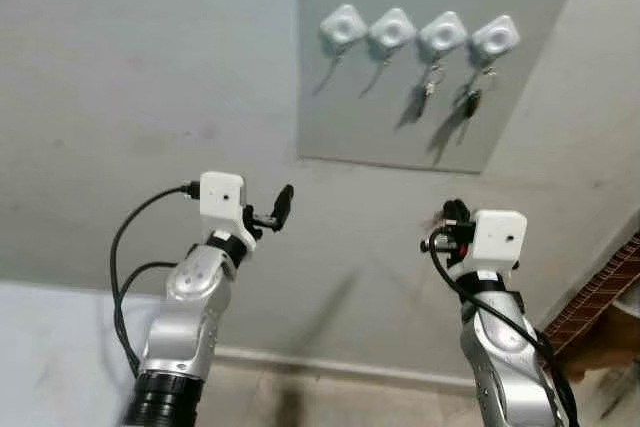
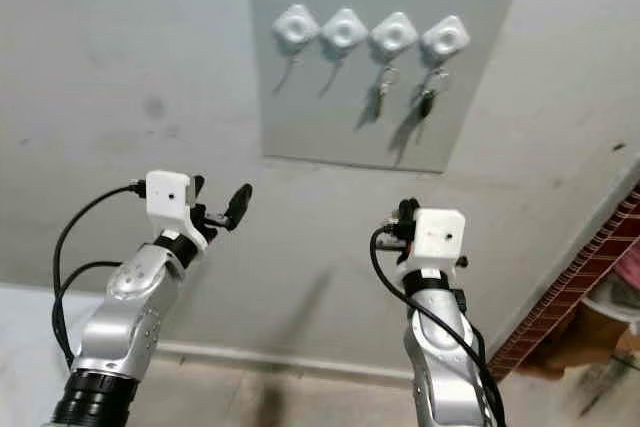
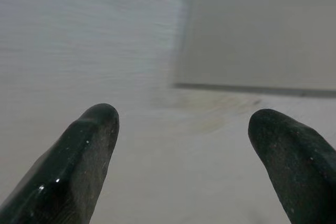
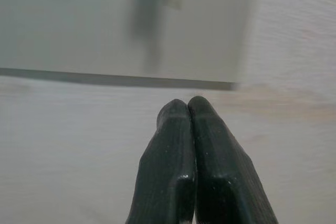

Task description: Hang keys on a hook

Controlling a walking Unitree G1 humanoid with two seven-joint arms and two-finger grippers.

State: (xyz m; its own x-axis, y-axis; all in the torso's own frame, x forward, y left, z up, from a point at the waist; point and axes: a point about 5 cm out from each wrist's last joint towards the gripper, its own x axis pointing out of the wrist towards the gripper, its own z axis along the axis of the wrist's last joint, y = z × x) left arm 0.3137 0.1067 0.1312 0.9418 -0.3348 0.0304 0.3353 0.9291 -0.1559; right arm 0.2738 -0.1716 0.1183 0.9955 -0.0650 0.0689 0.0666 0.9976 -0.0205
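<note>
Hanging already: two small dark metal key sets on white square wall hooks. Light, swingy; pinch the ring. Left gripper spread wide, right gripper pressed together, both empty.

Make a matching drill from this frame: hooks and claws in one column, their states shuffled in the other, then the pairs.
Column 1
1. Leftmost white square wall hook on the grey board
2. Rightmost white square wall hook
3. Left claw
4. Right claw

Column 2
A. fingers pressed together, nothing between them
B. dark key hanging from it
C. fingers spread apart
D. bare, nothing hanging

Pairs: 1-D, 2-B, 3-C, 4-A
</note>
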